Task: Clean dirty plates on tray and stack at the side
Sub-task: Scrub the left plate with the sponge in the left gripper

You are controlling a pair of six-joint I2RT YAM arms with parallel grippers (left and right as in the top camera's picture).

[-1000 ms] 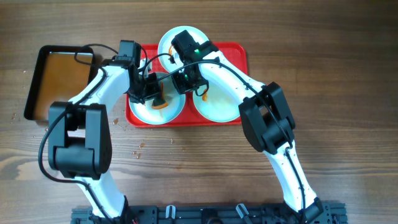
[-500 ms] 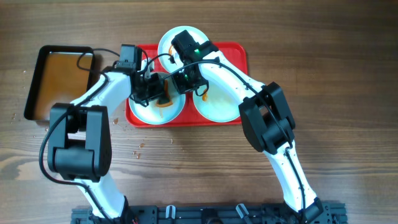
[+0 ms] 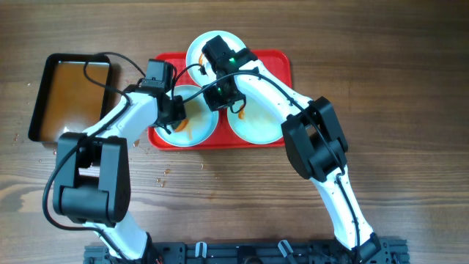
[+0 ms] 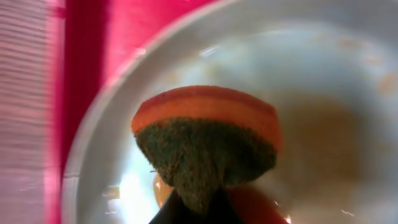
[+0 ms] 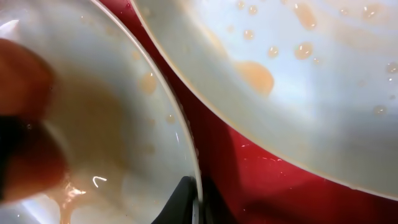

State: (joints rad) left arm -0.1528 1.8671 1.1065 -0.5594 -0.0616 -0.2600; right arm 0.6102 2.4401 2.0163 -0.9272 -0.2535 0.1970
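Note:
Three pale plates lie on the red tray (image 3: 282,62): left plate (image 3: 198,130), right plate (image 3: 256,126), back plate (image 3: 196,50). My left gripper (image 3: 179,117) is shut on an orange-and-green sponge (image 4: 208,143) and presses it on the left plate (image 4: 311,93), which carries orange smears. My right gripper (image 3: 218,99) is shut on the rim of that left plate (image 5: 194,186); the right wrist view also shows the neighbouring plate (image 5: 298,74) with sauce drops and the tray (image 5: 249,168) between them.
A black pan (image 3: 69,88) of brownish water stands left of the tray on the wooden table (image 3: 410,88). Small crumbs lie on the wood in front of the tray's left corner.
My left gripper with the sponge has moved left and toward the front across the left plate. The right gripper has kept its hold on the plate's rim.

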